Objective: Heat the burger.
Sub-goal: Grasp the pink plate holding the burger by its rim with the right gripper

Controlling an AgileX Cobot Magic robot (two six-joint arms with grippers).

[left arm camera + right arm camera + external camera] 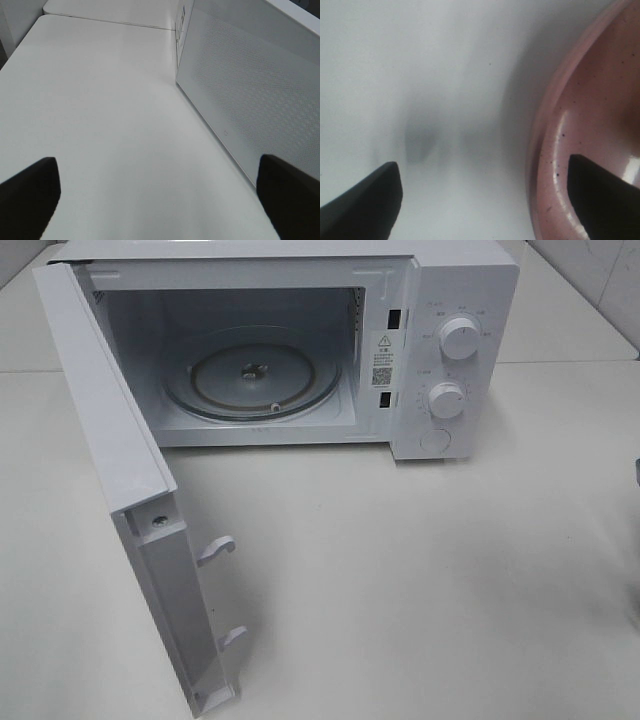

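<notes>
Right gripper (481, 165) is hanging with fingers (360, 205) spread wide, gripping nothing. It is straddling the rim of a pink plate (547, 145): one finger is sitting over the plate's glossy inside, the other over bare white table (420, 60). Burger is showing in no view, so where it is, its heading and its long axis cannot be told. Left gripper (157, 160) is also standing wide apart and empty, hovering well above the bare table, with the outer face of the microwave door (250, 80) off to the right in its view. In the high view the white microwave (460, 280) is sitting toward the table's far edge. Its door is hanging open, with the free edge reaching toward the near left corner. Glass turntable (250, 375) is lying in the cavity, and two round knobs (459, 338) are sitting on the right panel. Only fingertips are showing in the wrist views, so arm poses cannot be told.
</notes>
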